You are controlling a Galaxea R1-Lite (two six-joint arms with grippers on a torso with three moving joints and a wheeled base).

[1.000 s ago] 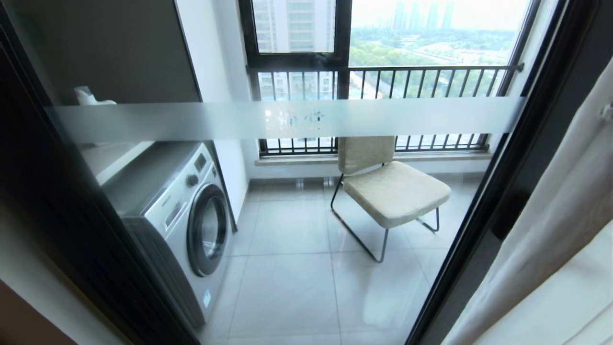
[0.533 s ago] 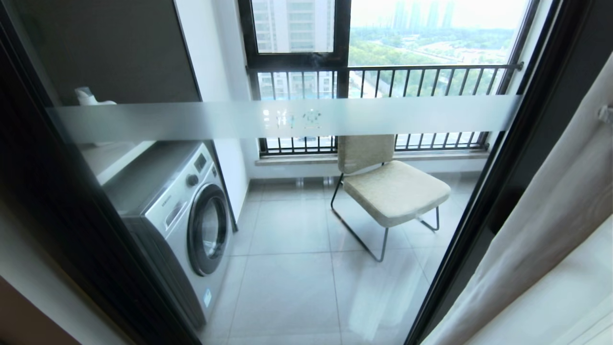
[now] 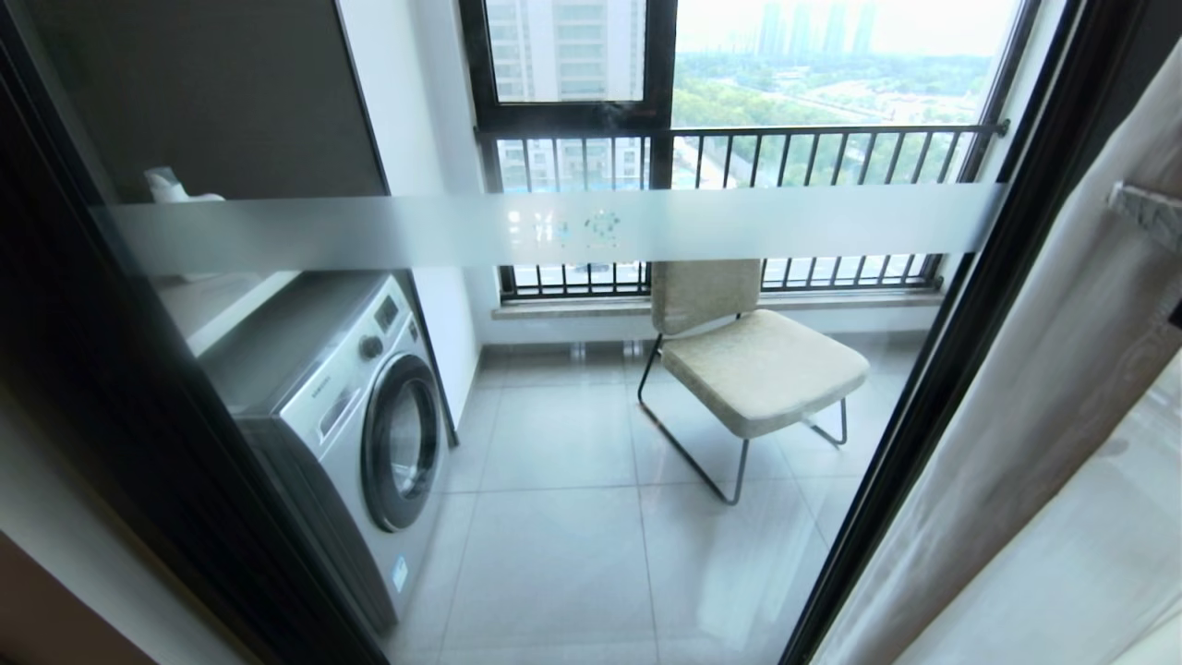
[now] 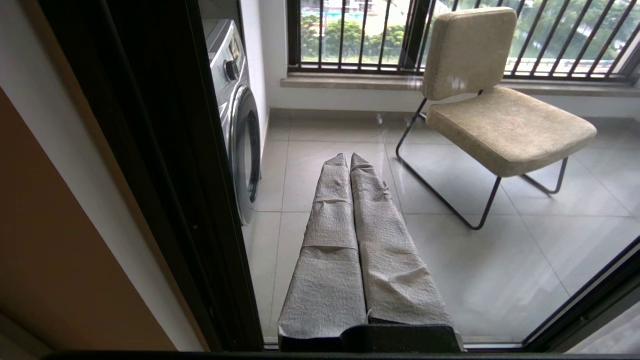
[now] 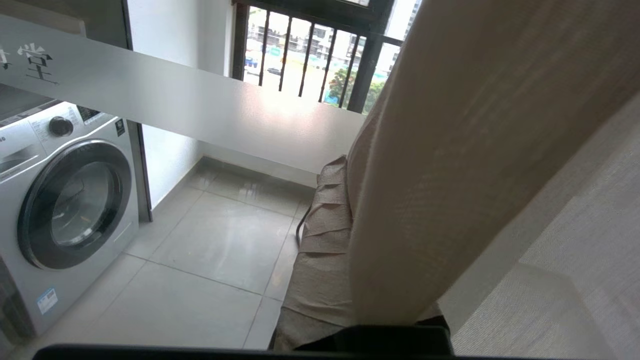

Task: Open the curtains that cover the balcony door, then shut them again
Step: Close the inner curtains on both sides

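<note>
Curtains (image 3: 1043, 443) bunched at right, door (image 3: 554, 231) glass uncovered; right pincer (image 5: 345, 200), pressed together, sits against the fold, likely to drag it left. Left pincer (image 4: 350, 165) pressed together, idle.

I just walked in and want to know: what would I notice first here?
Probably the big glass door with its frosted stripe running straight across. Through it, a washing machine stands on the left and a beige chair sits by the window railing. A pale curtain hangs at the right edge.
</note>
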